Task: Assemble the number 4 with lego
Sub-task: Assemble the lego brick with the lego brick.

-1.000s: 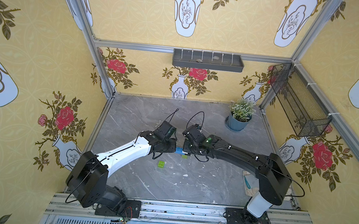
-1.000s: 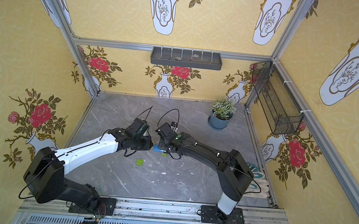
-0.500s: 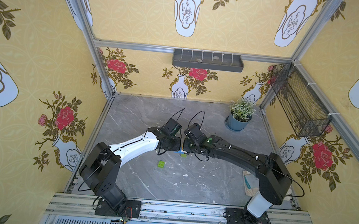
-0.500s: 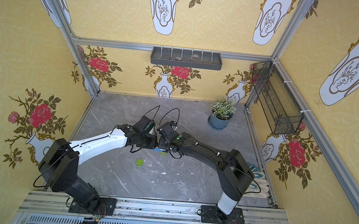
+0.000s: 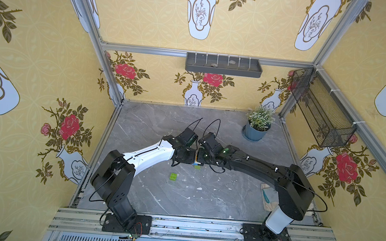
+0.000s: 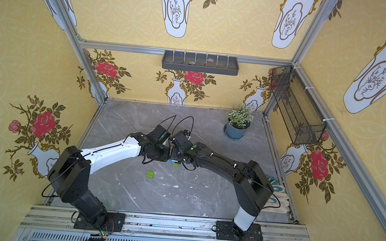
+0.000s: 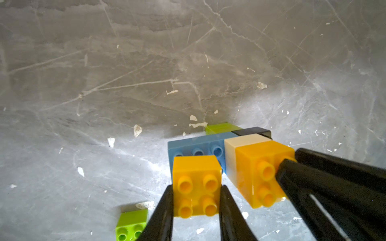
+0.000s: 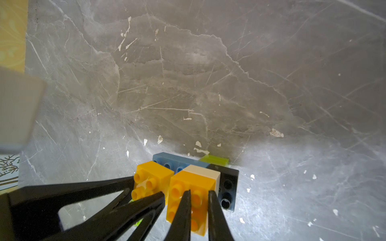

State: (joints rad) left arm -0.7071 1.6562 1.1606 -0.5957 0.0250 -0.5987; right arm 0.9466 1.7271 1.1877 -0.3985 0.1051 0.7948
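Note:
The number 4 (image 7: 208, 144) lies on the grey marble table: a blue bar with lime green, black and white squares and a yellow brick (image 8: 192, 183) on the white one. My right gripper (image 8: 198, 212) is shut on a row of that yellow brick's studs. My left gripper (image 7: 197, 208) is shut on a second yellow brick (image 7: 196, 183), which it holds just above the blue bar's studs. A loose lime green brick (image 5: 173, 176) lies on the table just in front of the left gripper. In both top views the wrists hide most of the cluster (image 6: 174, 164).
A potted plant (image 5: 257, 127) stands at the back right. A wire basket (image 5: 321, 109) hangs on the right wall and a grey shelf tray (image 5: 224, 65) on the back wall. A cloth (image 5: 266, 195) lies by the right arm's base. White flecks dot the table.
The left arm has edged right with the yellow brick, its gripper still beside the right gripper at the cluster. The right arm has held still.

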